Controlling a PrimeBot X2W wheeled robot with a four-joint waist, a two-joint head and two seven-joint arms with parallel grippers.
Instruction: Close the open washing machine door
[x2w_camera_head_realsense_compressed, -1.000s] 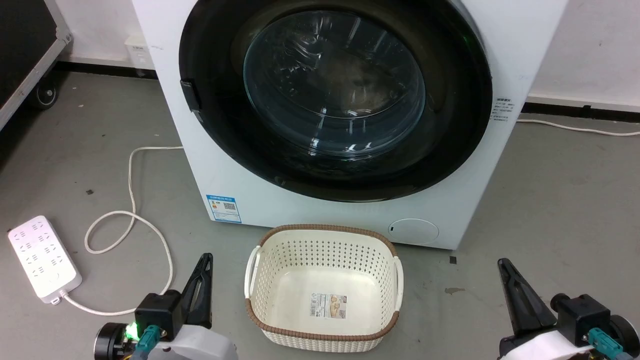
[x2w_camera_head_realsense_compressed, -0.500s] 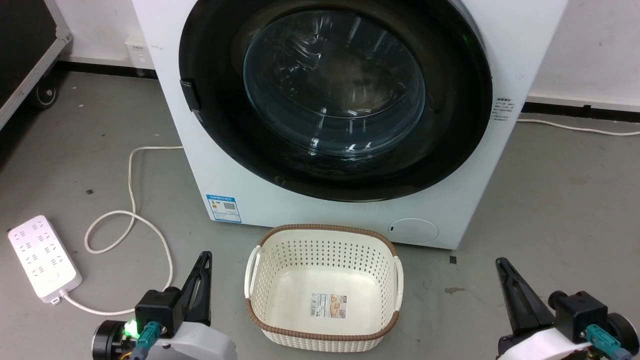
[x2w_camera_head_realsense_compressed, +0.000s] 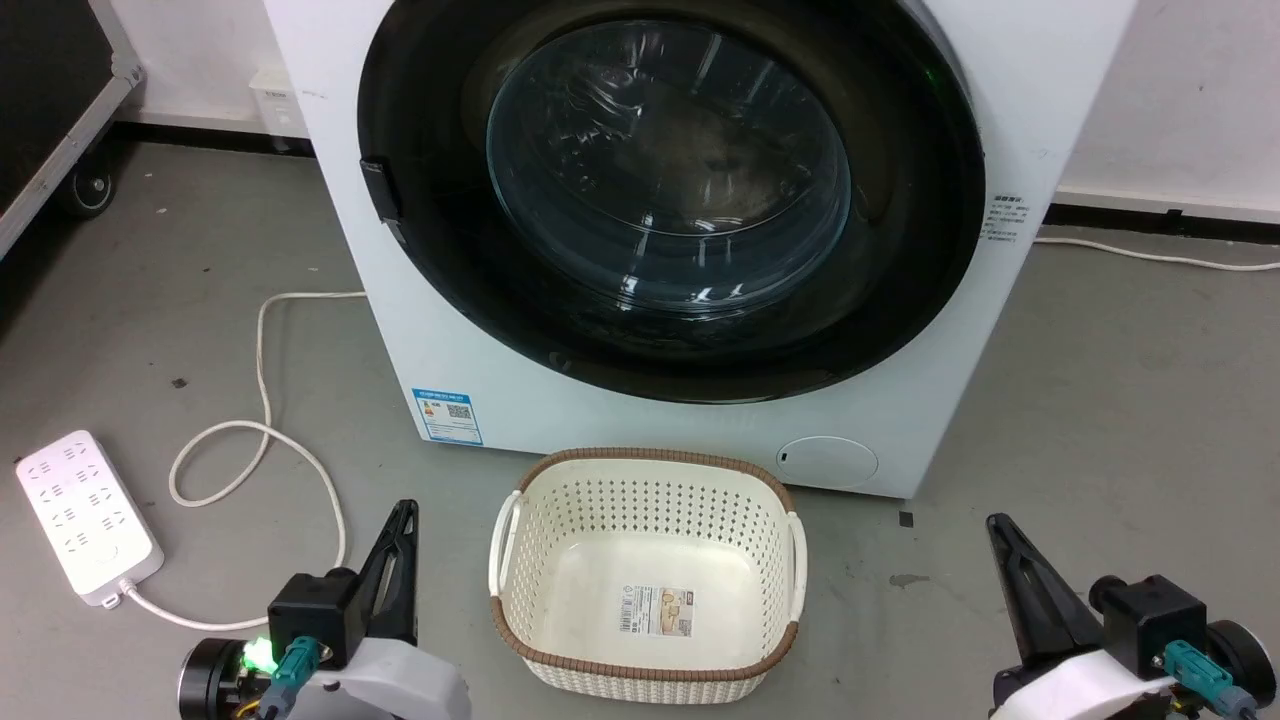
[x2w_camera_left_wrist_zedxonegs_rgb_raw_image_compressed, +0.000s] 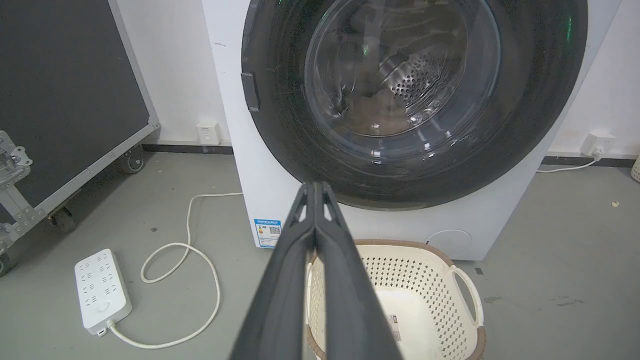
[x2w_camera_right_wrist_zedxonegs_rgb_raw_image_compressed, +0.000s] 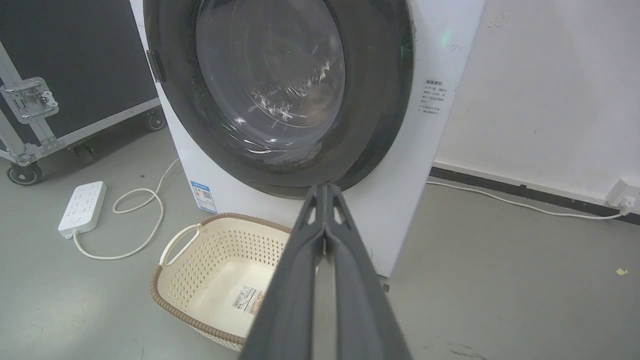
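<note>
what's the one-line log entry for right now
washing machine door: looks closed on washing machine | left gripper: shut, free | right gripper: shut, free | basket: empty

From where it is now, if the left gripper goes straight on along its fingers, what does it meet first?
The left gripper would most likely meet the lower black rim of the washing machine door, or the white front of the washing machine just under it; depth is unclear.

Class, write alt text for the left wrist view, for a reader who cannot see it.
A white washer stands ahead, its black-rimmed glass door looking shut. The left tool, shut, points at it above a cream basket; a power strip lies on the floor at left.
</note>
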